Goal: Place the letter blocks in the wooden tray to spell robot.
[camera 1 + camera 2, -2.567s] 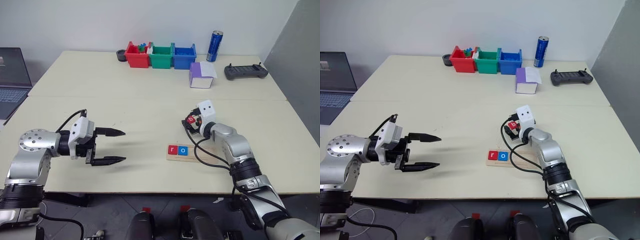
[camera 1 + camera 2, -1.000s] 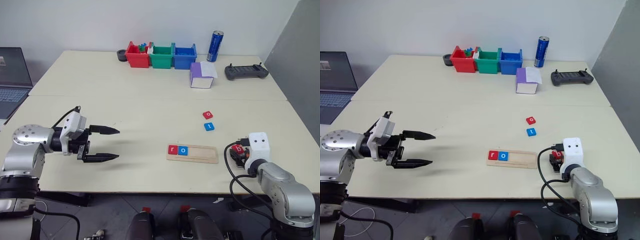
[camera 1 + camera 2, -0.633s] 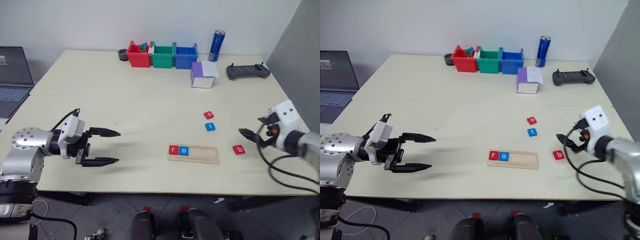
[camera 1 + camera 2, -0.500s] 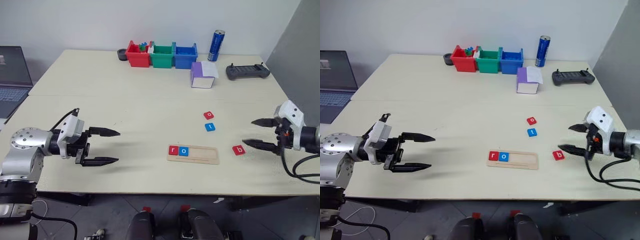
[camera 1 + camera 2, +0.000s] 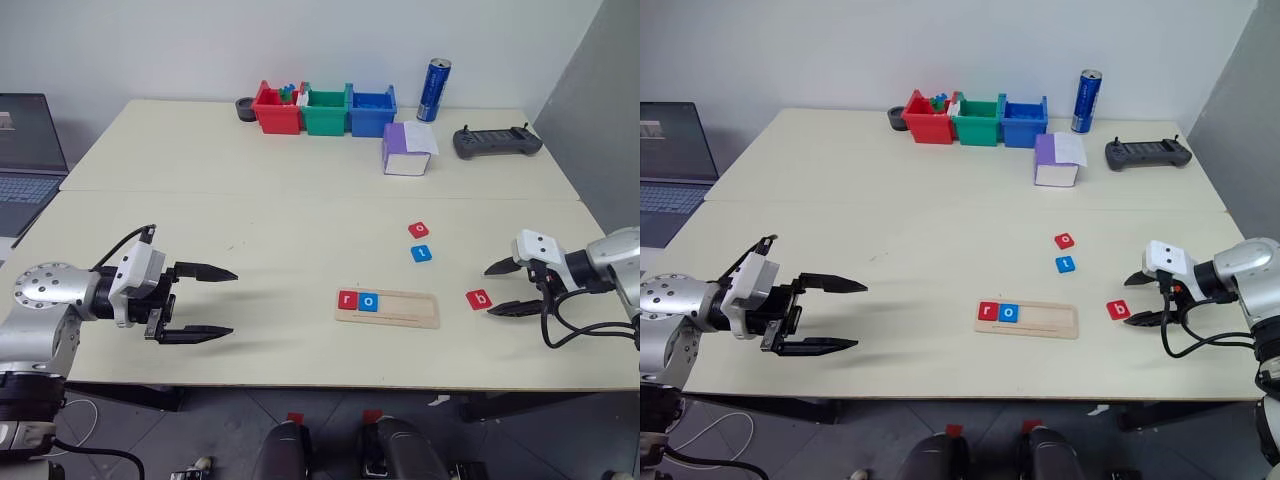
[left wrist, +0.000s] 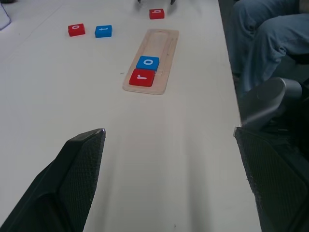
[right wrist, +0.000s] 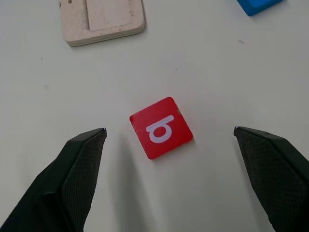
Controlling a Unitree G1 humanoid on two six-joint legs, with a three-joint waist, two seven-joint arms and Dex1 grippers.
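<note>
A: From the head, where do things lie around the tray?

B: The tray sits on the desk, holding the red r and blue o at its left end; the rest of the groove is bare. Just off its right end lies the red b. Beyond the tray, toward the far edge, are the blue t and the red o, apart from each other.

A: And the pincers?

B: The right pincer hovers just right of the b, fingers spread wide, gripping nothing. The left pincer is well left of the tray, also wide open and empty. Nothing lies between either pincer and the tray but bare desk and the b.

A: What else is about?

B: Far behind the tray: red, green and blue bins, a can, a purple box, a controller. A laptop is off to the left.

A: The left wrist view?

B: Tray with r and o ahead between the open fingers; someone's knees beside the desk.

A: The right wrist?

B: The b lies flat between spread fingers, untouched, the tray's end beyond.
</note>
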